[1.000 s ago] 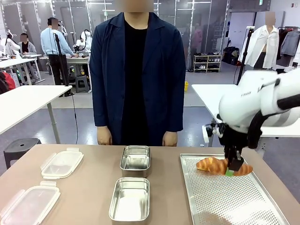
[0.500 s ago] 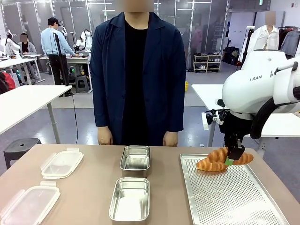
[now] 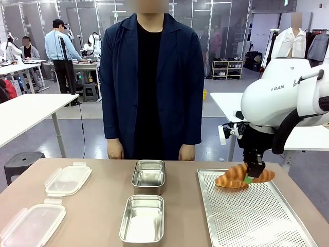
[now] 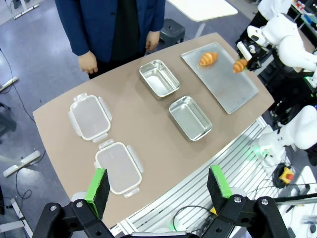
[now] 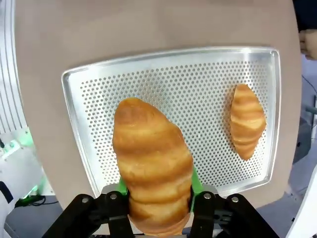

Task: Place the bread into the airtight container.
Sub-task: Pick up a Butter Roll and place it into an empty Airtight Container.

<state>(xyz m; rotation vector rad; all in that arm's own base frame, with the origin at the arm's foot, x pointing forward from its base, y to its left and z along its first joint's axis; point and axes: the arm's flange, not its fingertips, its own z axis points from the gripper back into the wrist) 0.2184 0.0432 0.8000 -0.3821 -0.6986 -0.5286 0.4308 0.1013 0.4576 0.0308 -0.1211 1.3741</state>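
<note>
My right gripper (image 3: 255, 171) is shut on a golden croissant (image 3: 263, 176) and holds it well above the far end of the perforated metal tray (image 3: 257, 221). In the right wrist view the held croissant (image 5: 153, 158) sits between the green pads (image 5: 194, 183), with the tray (image 5: 198, 79) below. A second croissant (image 3: 229, 181) lies on the tray's far left part. Two open steel containers stand at the table's middle, one far (image 3: 148, 175) and one near (image 3: 142, 218). My left gripper (image 4: 158, 188) is open, high above the table's left side.
Two clear plastic lids (image 3: 67, 179) (image 3: 32, 225) lie on the table's left side. A person in a dark coat stands at the far edge with both hands (image 3: 114, 150) hanging down by the table. The brown tabletop (image 3: 103, 206) is bare between the lids and the containers.
My right gripper has lifted the croissant off the tray and carried it slightly up and back. The second croissant, the containers and the person have not moved.
</note>
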